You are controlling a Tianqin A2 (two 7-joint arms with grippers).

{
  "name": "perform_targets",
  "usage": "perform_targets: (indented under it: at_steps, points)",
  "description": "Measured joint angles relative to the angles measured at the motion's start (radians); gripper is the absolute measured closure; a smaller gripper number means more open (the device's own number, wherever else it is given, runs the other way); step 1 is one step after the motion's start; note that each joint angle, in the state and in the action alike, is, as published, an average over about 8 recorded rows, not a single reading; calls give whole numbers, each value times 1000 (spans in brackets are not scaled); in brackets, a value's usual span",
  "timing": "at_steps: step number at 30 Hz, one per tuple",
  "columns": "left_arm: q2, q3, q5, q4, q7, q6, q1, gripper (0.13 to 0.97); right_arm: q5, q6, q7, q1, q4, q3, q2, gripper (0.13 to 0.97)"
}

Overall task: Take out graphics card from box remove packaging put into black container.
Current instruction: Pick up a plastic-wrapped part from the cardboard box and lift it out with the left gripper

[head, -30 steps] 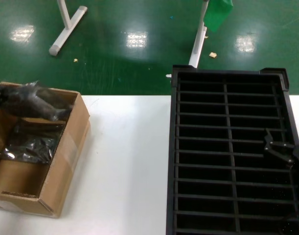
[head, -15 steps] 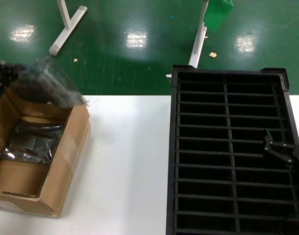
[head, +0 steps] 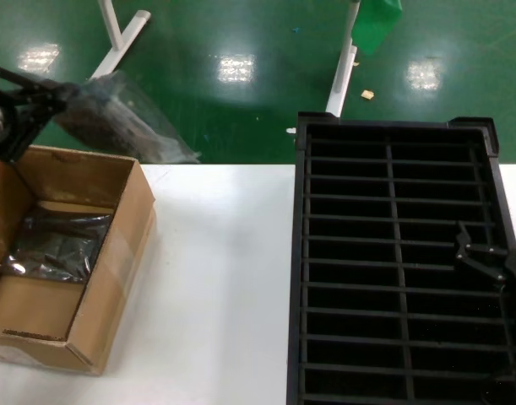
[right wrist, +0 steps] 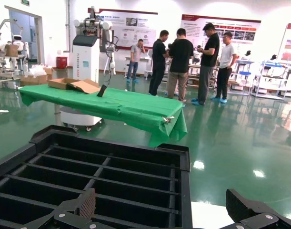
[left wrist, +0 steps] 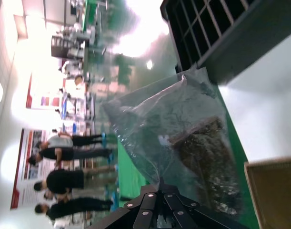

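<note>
The left pincer [head: 29, 101] is pinching one end of the packaging [head: 114, 122] and holding it up in the air, above the far edge of the box [head: 89, 278]. The graphics card [left wrist: 207, 157] is showing as a dark shape inside the see-through bag, which is sticking out sideways from the pincer toward the black container [head: 393, 261]. The take-out step is nearly done. Next, I think the card needs to come out of its bag. The right pincer [right wrist: 159, 210] is waiting wide open over the black container. Another bag [head: 55, 245] is lying in the box on the desk [head: 215, 278].
</note>
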Motion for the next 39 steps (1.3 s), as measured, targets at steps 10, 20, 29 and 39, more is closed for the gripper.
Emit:
perform_targets:
  at_steps: [10, 20, 29, 39]
  points:
    - [18, 43, -9, -100, -29, 53, -16, 955, 2, -15, -10, -13, 16, 16, -4, 134]
    - [47, 98, 38, -232, -96, 39, 7, 955, 111, -243, -114, -133, 142, 154, -19, 148]
    - [41, 134, 181, -378, -243, -18, 72, 955, 335, -603, -209, -278, 206, 273, 69, 238]
    - [3, 95, 342, -545, -409, -102, 256, 955, 469, -961, -283, -390, 165, 333, 188, 427]
